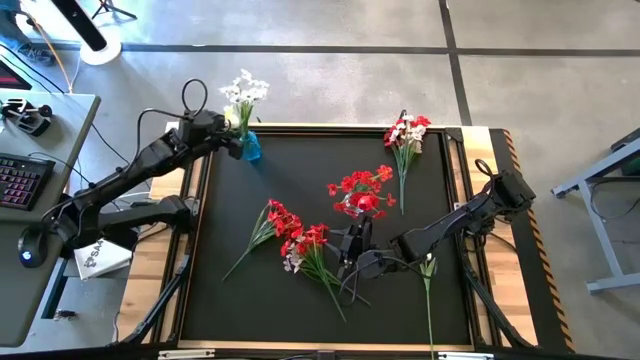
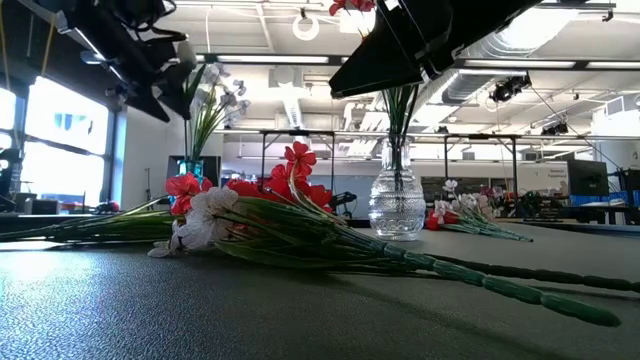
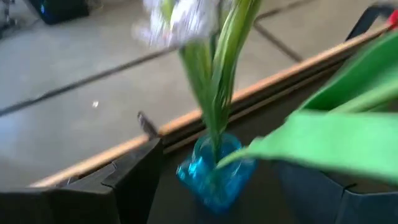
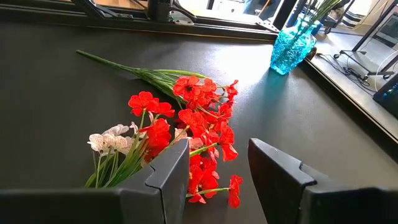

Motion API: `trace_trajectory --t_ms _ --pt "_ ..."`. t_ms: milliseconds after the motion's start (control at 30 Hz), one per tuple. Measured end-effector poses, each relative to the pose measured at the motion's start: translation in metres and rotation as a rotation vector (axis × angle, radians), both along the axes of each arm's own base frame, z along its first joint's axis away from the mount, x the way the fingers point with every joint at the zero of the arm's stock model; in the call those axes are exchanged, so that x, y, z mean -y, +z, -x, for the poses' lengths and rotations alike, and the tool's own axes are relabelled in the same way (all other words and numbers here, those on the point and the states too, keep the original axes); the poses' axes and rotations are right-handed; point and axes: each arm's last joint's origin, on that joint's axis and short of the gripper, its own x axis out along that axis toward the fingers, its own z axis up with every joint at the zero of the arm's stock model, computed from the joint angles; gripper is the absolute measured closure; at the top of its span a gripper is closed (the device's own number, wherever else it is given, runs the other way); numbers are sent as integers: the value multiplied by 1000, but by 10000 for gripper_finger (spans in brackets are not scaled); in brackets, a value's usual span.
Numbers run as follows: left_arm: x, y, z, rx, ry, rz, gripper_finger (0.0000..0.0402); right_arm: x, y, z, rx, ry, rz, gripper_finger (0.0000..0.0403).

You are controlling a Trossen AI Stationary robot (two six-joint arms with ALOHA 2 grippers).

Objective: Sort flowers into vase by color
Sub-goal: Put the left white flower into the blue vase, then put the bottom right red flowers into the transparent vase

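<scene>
Spread jaws of the right gripper (image 4: 217, 171) hovered over loose red flowers (image 4: 199, 124), while white sprigs (image 1: 243, 92) already stood in the blue vase (image 1: 251, 148); left jaws' state unclear.

We are looking at a grey concrete floor (image 1: 300, 30), a desk with a keyboard (image 1: 22, 180), and bright windows (image 2: 60, 150).

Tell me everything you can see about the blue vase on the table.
The blue vase is small, of translucent turquoise glass with a faceted, textured body. It stands upright near the table's far left corner, just inside the wooden edge. Green stems sit in its mouth, bearing white blossoms that spread above it. The left tool is right beside it, around the stems; whether it touches the glass cannot be told.
</scene>
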Motion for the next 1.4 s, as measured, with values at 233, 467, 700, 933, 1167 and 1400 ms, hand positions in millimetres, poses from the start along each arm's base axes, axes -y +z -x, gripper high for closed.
trace_trajectory --t_ms 233,467,700,933,1167,1400 --pt "8 24 9 -20 44 90 119 0 0 0 4 0 -2 242" --pt "27 63 13 3 7 132 119 0 1 0 6 0 -3 242" --pt "63 78 2 102 -245 164 119 0 0 0 7 -1 -5 242" --pt "106 80 -10 147 -447 180 119 -2 0 0 -5 39 -26 242" --pt "154 57 -33 154 -587 137 119 -4 -2 2 -32 54 -26 242" --pt "196 5 -58 131 -692 145 119 -17 -5 11 -86 137 -46 242"
